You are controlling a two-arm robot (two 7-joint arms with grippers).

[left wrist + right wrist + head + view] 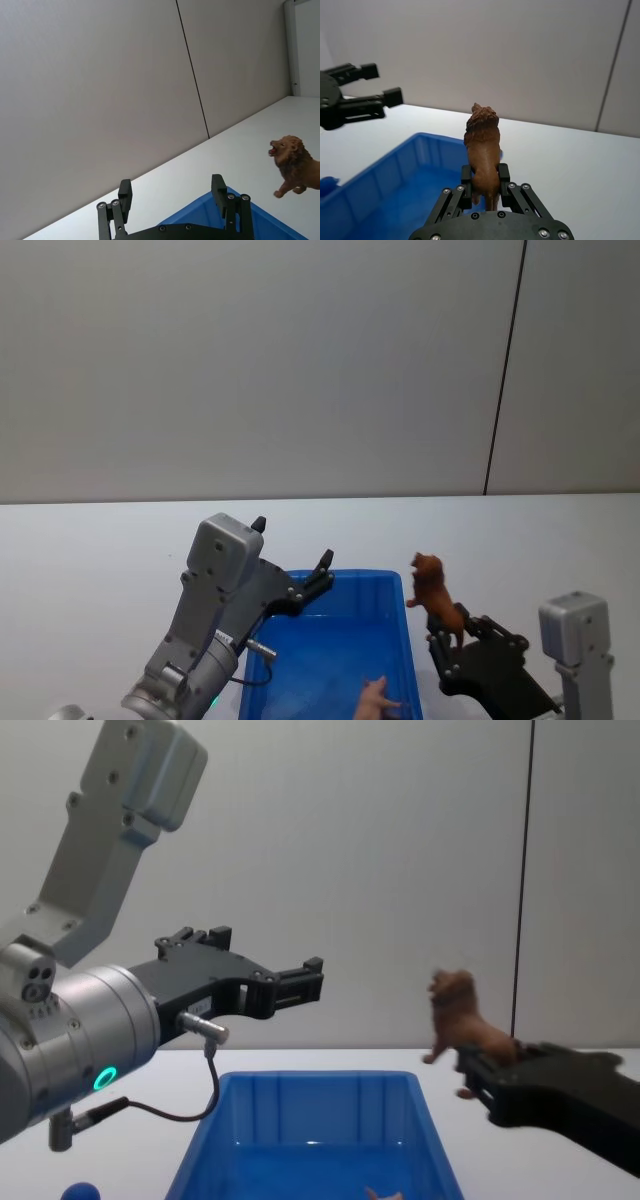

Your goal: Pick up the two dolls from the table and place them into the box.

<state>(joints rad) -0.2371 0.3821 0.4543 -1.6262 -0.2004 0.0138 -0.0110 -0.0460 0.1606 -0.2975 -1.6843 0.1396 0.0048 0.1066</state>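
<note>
Looking at the lower right of the head view: right gripper (450,638) clamping the lion (432,590) by its hind end, fingers closed tight on both flanks. Holding it upright, head raised and mouth open, facing away toward the wall (300,360). Hanging clear of the table (100,550), just beside the far right corner of the box (398,585), approx. level with the right rim. Hard to tell whether it is over the rim or just outside it. In the chest view, sitting mid-right of the frame, higher than the box and a bit to the right of its far right corner.

Moving to the lower left of the head view: left gripper (322,578) reaching in over the far left corner of the box, fingers spread wide apart and gripping nothing. In the chest view, hovering centre-left, well above the box rim, pointing toward the lion but well apart from it.

Resting inside the box at the bottom edge of the head view, near the right wall — the pig (375,700), lying on the box floor.

Sitting on the table in the bottom left corner of the chest view, outside the box on its left — a small blue ball (78,1192).
</note>
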